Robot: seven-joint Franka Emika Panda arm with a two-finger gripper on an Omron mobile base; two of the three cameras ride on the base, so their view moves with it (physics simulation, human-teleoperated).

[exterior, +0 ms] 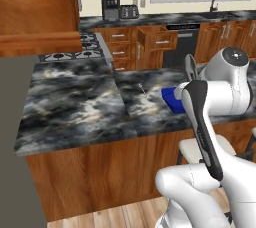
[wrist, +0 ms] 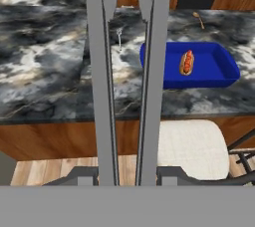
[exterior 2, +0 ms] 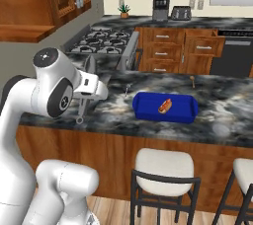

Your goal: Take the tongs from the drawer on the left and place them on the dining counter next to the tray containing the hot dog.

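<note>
Already clear of the open reddish-brown wooden drawer (exterior: 157, 39) across the kitchen, the slim grey metal tongs (wrist: 102, 96) sit in the two-finger gripper (wrist: 127, 176). In the hand view their two long thin arms rise from between the dark finger tips, which press on them from both sides. Where along their length the jaws are closed on the tongs, I cannot tell.

The tongs are in the air at the near edge of the black-and-grey marbled dining counter (wrist: 45, 71), above the floor and a cream-cushioned stool (wrist: 191, 149). They are not yet over the stone. The shallow blue rectangular tray (wrist: 199, 81) with the hot dog (wrist: 187, 61) lies on the counter ahead and to the right in that view.

Judging by their build, the tongs should be light and stiff, but smooth metal is slippery. The two arms can also spring together under the squeeze. Even a hold near the middle would leave the tongs sticking out on both sides, so the free length may swing or twist in the fingers. A grip nearer one end would be less steady. For setting down, they need lowering flat onto bare stone beside the tray.
</note>
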